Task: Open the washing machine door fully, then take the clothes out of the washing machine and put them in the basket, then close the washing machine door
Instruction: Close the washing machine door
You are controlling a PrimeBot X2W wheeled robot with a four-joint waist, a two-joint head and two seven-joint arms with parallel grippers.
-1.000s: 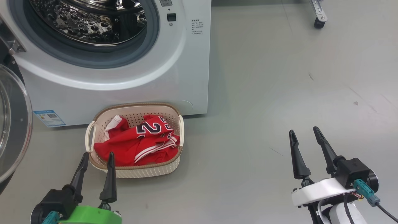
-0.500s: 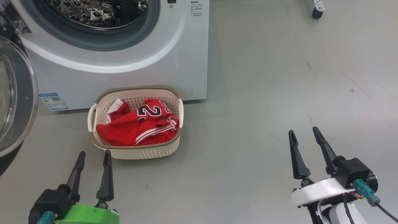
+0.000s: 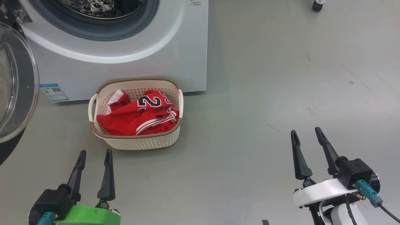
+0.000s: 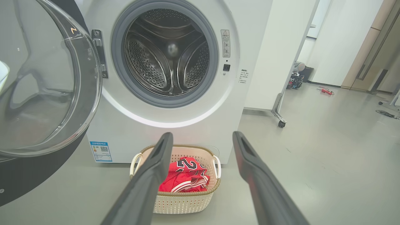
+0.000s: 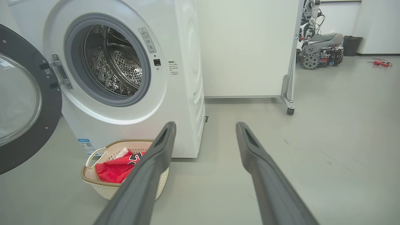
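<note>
The white washing machine (image 3: pixel 125 62) (image 4: pixel 175 125) (image 5: pixel 175 78) stands with its steel drum bare. Its black-rimmed glass door (image 3: pixel 12 81) (image 4: pixel 43 81) (image 5: pixel 22 100) hangs swung wide open to the left. On the floor in front sits the cream basket (image 3: pixel 140 142) (image 4: pixel 184 203) (image 5: pixel 103 190), holding the red jersey clothes (image 3: pixel 137 117) (image 4: pixel 184 176) (image 5: pixel 115 168). My left gripper (image 3: pixel 95 154) (image 4: pixel 201 137) is open and empty, short of the basket's near side. Far to the right, my right gripper (image 3: pixel 306 131) (image 5: pixel 204 126) is open over bare floor, holding nothing.
Grey floor spreads to the right of the machine. A white panel on castors (image 4: pixel 281 123) (image 5: pixel 290 111) stands behind the machine's right side. Another wheeled robot (image 5: pixel 318 47) is parked far back, and a small red tool (image 5: pixel 381 62) lies on the floor there.
I have rolled back from the machine, so machine and basket sit higher in view. My left gripper has drawn back from the basket's near rim. The right gripper has moved back too.
</note>
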